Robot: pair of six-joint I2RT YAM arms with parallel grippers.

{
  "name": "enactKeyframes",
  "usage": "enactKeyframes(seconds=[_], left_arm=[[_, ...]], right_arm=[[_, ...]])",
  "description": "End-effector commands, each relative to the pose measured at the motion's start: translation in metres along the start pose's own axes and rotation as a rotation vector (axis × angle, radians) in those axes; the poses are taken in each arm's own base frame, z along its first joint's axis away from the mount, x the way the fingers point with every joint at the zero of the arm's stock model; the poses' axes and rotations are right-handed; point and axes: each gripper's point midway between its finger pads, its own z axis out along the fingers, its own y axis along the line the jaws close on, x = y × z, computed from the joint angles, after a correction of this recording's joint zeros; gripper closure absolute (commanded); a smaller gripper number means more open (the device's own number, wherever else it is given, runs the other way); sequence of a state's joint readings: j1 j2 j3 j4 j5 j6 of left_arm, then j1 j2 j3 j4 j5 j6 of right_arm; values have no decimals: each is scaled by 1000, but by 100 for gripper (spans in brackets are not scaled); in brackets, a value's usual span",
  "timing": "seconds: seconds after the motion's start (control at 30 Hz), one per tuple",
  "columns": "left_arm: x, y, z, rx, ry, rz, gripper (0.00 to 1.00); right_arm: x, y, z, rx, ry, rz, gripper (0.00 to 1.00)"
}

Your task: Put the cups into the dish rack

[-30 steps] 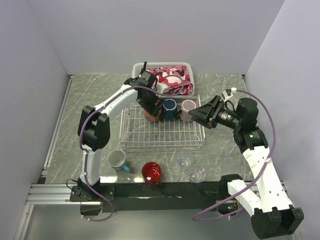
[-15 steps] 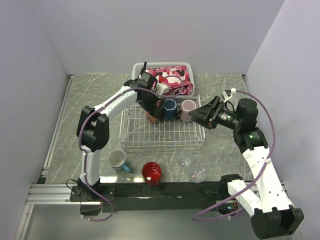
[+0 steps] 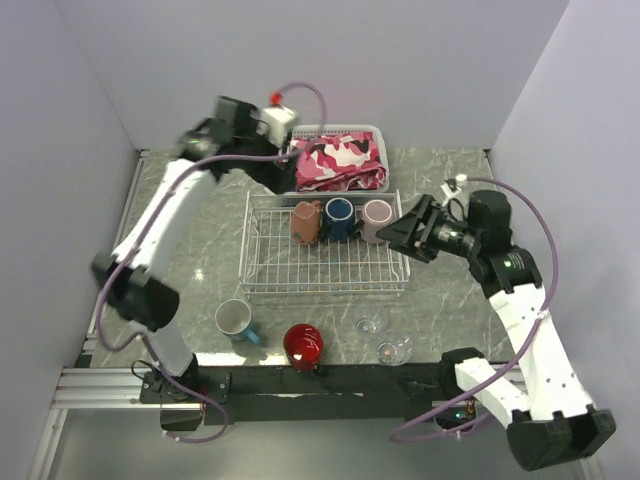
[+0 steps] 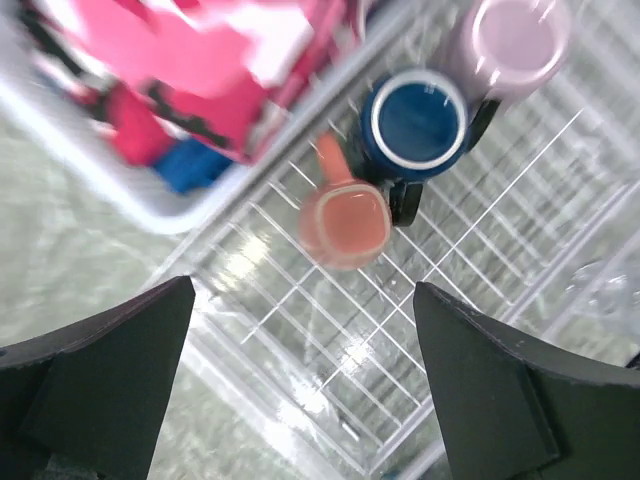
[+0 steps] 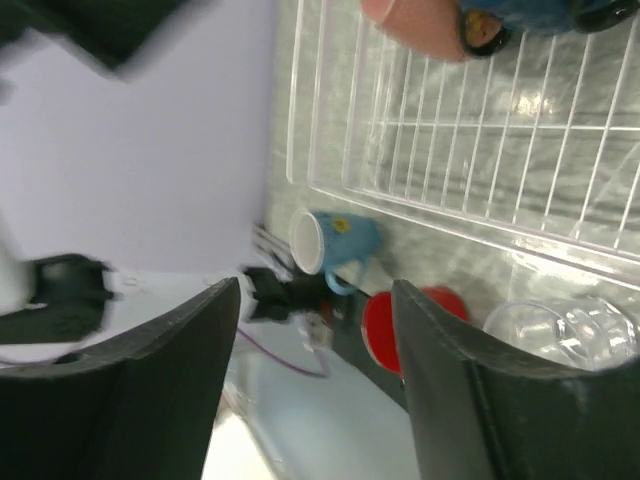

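Note:
The white wire dish rack (image 3: 322, 288) holds three cups along its far side: terracotta (image 3: 305, 222), navy (image 3: 339, 218) and pink (image 3: 375, 218). On the table in front of it lie a teal cup (image 3: 234, 319), a red cup (image 3: 303, 344) and two clear glasses (image 3: 369, 323) (image 3: 393, 350). My left gripper (image 3: 280, 178) hangs open and empty high above the rack's far left corner. In its wrist view the terracotta cup (image 4: 343, 225) and the navy cup (image 4: 415, 122) sit well below it. My right gripper (image 3: 405, 232) stands open and empty just right of the pink cup.
A white slotted basket (image 3: 330, 132) with pink camouflage cloth stands behind the rack, against the back wall. Grey walls close in the table on the left, right and back. The right wrist view looks past the rack (image 5: 450, 130) toward the teal cup (image 5: 335, 240) and the red cup (image 5: 395, 325).
My left gripper opened off the terracotta cup, left it in the rack, and rose up and back to the left. The right gripper's jaws widened a little.

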State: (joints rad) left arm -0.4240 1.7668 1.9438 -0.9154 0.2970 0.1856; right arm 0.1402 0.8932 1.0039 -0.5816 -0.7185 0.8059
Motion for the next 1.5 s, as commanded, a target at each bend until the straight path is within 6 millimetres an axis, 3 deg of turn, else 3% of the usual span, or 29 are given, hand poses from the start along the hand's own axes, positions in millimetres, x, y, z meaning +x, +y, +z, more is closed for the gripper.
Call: enactKeyframes(seconds=[0.0, 0.03, 0.07, 0.1, 0.13, 0.17, 0.2, 0.23, 0.27, 0.3, 0.33, 0.4, 0.43, 0.5, 0.53, 0.6, 0.63, 0.83, 1.07, 1.23, 1.47], left_arm=[[-22, 13, -100, 2, -184, -65, 3], [-16, 16, -105, 5, -190, -68, 4], [-13, 18, -114, 2, -209, -68, 4], [-14, 20, -137, -16, -259, -66, 4], [-7, 23, -139, -27, -264, -73, 4], [-3, 24, -146, -39, -273, -75, 4], [-1, 21, -160, -50, -297, -68, 3], [8, 21, -160, -52, -286, -87, 4], [11, 23, -165, -66, -294, -101, 4], [12, 18, -174, -71, -313, -100, 4], [21, 15, -173, -59, -303, -115, 3], [23, 9, -185, -79, -340, -111, 4], [33, 11, -181, -91, -329, -127, 4], [33, 7, -192, -122, -366, -112, 4], [39, 7, -190, -130, -360, -118, 4], [41, 8, -196, -166, -371, -114, 4], [44, 8, -196, -170, -366, -122, 4], [51, 10, -203, -226, -362, -159, 4], [50, 11, -216, -282, -399, -190, 4], [53, 7, -210, -250, -383, -214, 4], [64, 6, -209, -260, -357, -225, 4]], right_arm=[[13, 15, 12, 132, 70, -220, 29], [38, 19, 29, 151, 175, -268, 29], [48, 16, 34, 195, 216, -291, 29], [47, 26, 37, 204, 221, -336, 29], [50, 16, 55, 283, 248, -364, 30], [70, 16, 57, 319, 314, -429, 30], [69, 34, 60, 308, 310, -483, 30], [73, 24, 78, 389, 334, -523, 30], [95, 24, 78, 410, 413, -588, 30], [95, 39, 83, 399, 417, -624, 29], [108, 25, 97, 469, 488, -651, 29], [129, 37, 108, 455, 532, -747, 26], [142, 32, 122, 471, 577, -769, 26], [160, 48, 133, 413, 609, -792, 26], [170, 46, 145, 413, 637, -794, 26], [183, 61, 152, 362, 655, -814, 26], [190, 59, 159, 360, 674, -820, 26], [217, 58, 178, 305, 719, -831, 26], [240, 30, 190, 279, 776, -825, 28], [245, 24, 206, 274, 774, -840, 29], [252, 34, 224, 238, 765, -825, 31]])
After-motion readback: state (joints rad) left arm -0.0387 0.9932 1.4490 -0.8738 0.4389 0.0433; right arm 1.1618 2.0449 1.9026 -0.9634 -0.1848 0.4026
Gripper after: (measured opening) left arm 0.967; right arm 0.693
